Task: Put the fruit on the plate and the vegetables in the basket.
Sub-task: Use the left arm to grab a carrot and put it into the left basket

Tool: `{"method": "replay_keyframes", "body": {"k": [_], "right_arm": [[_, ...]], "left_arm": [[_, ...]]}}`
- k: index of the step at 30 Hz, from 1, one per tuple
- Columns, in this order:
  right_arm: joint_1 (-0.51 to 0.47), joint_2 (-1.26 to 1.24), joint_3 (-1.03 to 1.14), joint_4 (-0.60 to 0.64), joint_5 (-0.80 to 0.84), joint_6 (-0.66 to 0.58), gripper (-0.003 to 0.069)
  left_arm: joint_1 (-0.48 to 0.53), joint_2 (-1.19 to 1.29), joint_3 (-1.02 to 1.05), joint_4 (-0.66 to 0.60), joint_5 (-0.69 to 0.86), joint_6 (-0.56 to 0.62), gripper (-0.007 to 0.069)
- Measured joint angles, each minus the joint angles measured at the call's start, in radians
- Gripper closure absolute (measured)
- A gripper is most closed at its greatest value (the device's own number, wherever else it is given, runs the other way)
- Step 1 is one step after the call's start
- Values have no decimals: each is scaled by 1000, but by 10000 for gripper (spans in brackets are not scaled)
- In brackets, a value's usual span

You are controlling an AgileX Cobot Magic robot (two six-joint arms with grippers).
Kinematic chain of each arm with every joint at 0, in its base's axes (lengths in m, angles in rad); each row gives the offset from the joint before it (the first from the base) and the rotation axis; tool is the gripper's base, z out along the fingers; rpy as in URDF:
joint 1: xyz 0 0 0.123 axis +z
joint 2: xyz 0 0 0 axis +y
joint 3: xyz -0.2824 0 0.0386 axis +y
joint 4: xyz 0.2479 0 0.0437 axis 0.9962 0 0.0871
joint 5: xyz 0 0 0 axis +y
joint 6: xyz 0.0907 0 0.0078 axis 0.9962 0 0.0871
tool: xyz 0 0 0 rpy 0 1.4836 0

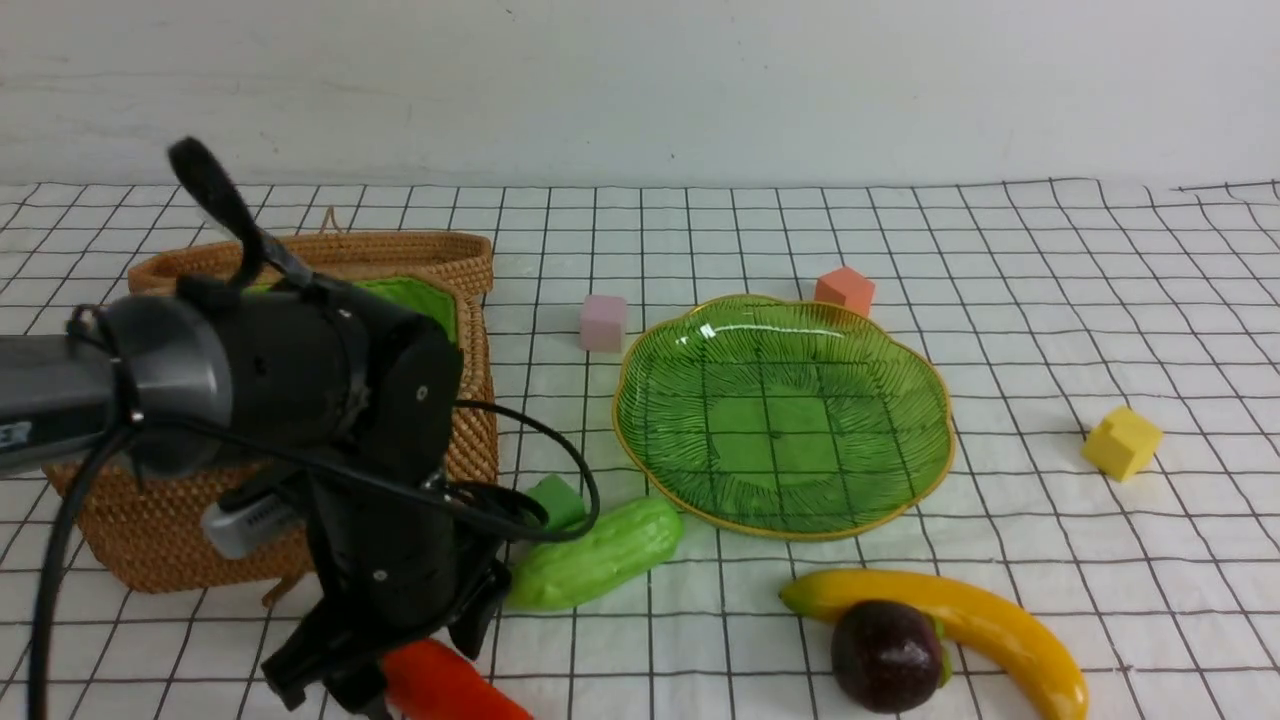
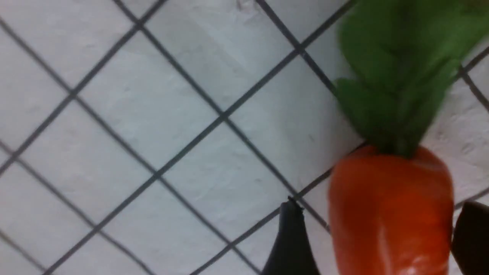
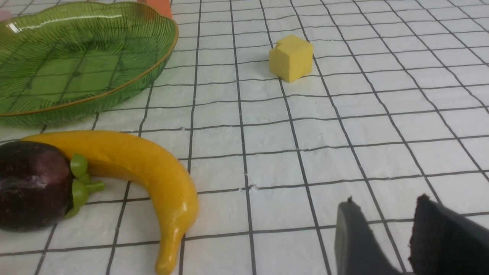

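A white cloth (image 1: 1050,300) ruled in black squares covered the table up to a plain pale wall (image 1: 640,80). Left of the plate (image 1: 945,440) stood the basket (image 1: 150,530). On the plate's near side lay the gourd (image 1: 595,555), close to its rim, and the banana (image 1: 960,615) touching the purple fruit (image 1: 888,655). Further left, my left gripper (image 2: 378,244) stood spread astride the carrot (image 1: 450,685) — not clenched. My right gripper (image 3: 397,236) hung parted, holding nothing.

a pink foam cube (image 1: 603,322) and an orange cube (image 1: 845,290) sit far back on the white grid-lined cloth (image 1: 1050,260); a yellow cube (image 1: 1122,442) lies right, a green cube (image 1: 557,500) nearer.
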Motion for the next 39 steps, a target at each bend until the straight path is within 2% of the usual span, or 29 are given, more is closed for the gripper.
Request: {"method": "replay_keyframes", "body": {"k": [4,7,9,13,17,20,25,28,32,36,39], "right_arm": [[0,0,0,0,0,0,414],[0,0,0,0,0,0,414],[0,0,0,0,0,0,414],[0,0,0,0,0,0,414],[0,0,0,0,0,0,414],[0,0,0,0,0,0,414],[0,0,0,0,0,0,414],[0,0,0,0,0,0,414],[0,0,0,0,0,0,414],[0,0,0,0,0,0,414],[0,0,0,0,0,0,414]], "left_arm": [[1,76,-3,-99,-75,87,155],[1,77,-4,-98,-77,109,253],[1,69,-3,-73,-51,112,280],[1,19,-1,-30,23,112,279],[27,-202,-22,-12,115,154,279],[110,-309,-106,-58,137,217,279],[405,-329,-350,-158,156,323,279],[508,-264,-422,-200,174,375,279],[533,-129,-453,-239,177,407,279],[533,11,-480,-269,125,363,274],[533,83,-520,-270,104,356,211]]}}
